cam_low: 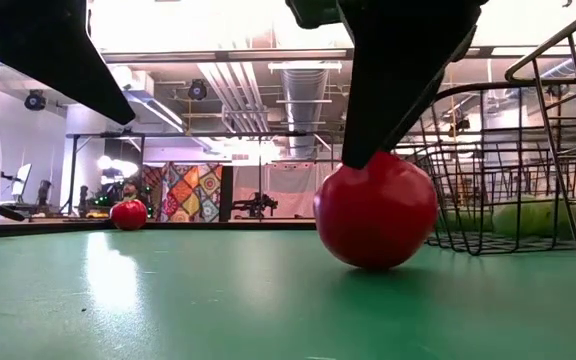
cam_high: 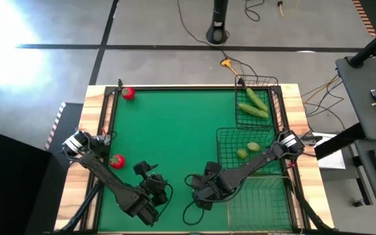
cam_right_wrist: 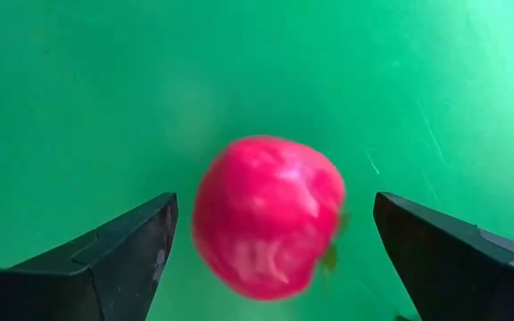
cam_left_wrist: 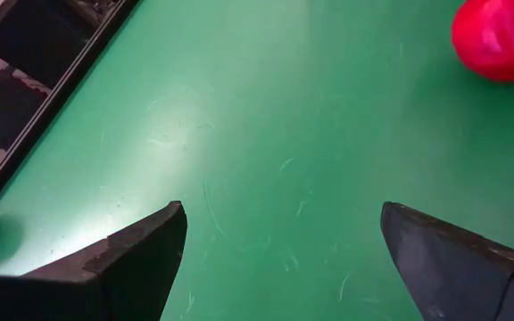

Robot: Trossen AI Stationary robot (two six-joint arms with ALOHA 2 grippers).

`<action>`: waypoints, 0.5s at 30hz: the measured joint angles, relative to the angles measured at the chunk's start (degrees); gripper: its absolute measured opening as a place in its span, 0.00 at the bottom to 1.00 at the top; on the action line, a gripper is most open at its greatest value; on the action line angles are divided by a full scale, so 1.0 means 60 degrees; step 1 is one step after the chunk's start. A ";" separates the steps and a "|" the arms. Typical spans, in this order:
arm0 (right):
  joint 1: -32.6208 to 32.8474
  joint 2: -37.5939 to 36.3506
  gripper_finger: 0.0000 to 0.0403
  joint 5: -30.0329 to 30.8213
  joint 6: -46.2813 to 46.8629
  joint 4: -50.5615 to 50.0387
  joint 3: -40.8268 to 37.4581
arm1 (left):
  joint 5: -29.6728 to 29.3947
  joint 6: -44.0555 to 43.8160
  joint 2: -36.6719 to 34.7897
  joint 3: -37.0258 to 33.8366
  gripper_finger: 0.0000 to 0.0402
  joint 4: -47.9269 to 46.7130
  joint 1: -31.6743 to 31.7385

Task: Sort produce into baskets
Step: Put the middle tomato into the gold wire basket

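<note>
A round red fruit (cam_right_wrist: 266,214) lies on the green table (cam_high: 175,130), its green top (cam_right_wrist: 333,254) turned sideways. My right gripper (cam_right_wrist: 275,201) hangs open above it, one finger on each side and clear of it. In the high view the gripper (cam_high: 198,189) hides this fruit. My left gripper (cam_high: 145,171) stands open over bare table near the front left. Two more red fruits (cam_high: 128,93) (cam_high: 117,161) rest on the table at the left. The narrow dark basket (cam_high: 260,83) holds two cucumbers (cam_high: 253,104). The square dark basket (cam_high: 227,147) holds two yellow-green fruits (cam_high: 248,150).
A paler wire basket (cam_high: 263,202) stands at the near right, beside my right arm. A raised black rim (cam_high: 96,130) runs round the table. In the low view the basket wires (cam_low: 488,200) stand close to the right of the red fruit (cam_low: 375,210). Green table lies open in the middle.
</note>
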 joint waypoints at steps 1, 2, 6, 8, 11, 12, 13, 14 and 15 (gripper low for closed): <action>0.0000 0.0000 0.92 -0.0067 -0.0196 0.0068 0.0000 | 0.0000 0.0000 0.0000 0.0000 0.88 0.0000 0.0000; 0.0000 0.0000 0.92 -0.0125 -0.0375 0.0069 0.0000 | 0.0000 0.0000 0.0000 0.0000 0.88 0.0000 0.0000; 0.0000 -0.0037 0.92 -0.0379 -0.0901 -0.0042 -0.0007 | 0.0008 0.0000 0.0000 0.0000 0.88 -0.0003 0.0000; 0.0000 -0.0127 0.92 -0.0483 -0.0962 -0.0195 0.0011 | 0.0010 0.0000 0.0000 0.0000 0.88 -0.0005 0.0000; 0.0000 -0.0240 0.92 -0.0538 -0.1343 -0.0360 0.0295 | 0.0011 0.0000 0.0000 0.0000 0.88 -0.0009 0.0000; 0.0001 -0.0301 0.92 -0.0530 -0.1586 -0.0444 0.0416 | 0.0011 0.0003 0.0000 0.0000 0.88 -0.0007 0.0000; 0.0020 -0.0346 0.92 -0.0515 -0.1968 -0.0484 0.0535 | 0.0015 0.0000 0.0000 0.0000 0.88 -0.0011 0.0000; 0.0025 -0.0374 0.92 -0.0472 -0.2407 -0.0454 0.0650 | 0.0014 0.0000 -0.0001 0.0000 0.88 -0.0009 0.0003; 0.0025 -0.0386 0.92 -0.0448 -0.2830 -0.0433 0.0745 | 0.0010 0.0000 0.0000 0.0000 0.88 -0.0007 0.0002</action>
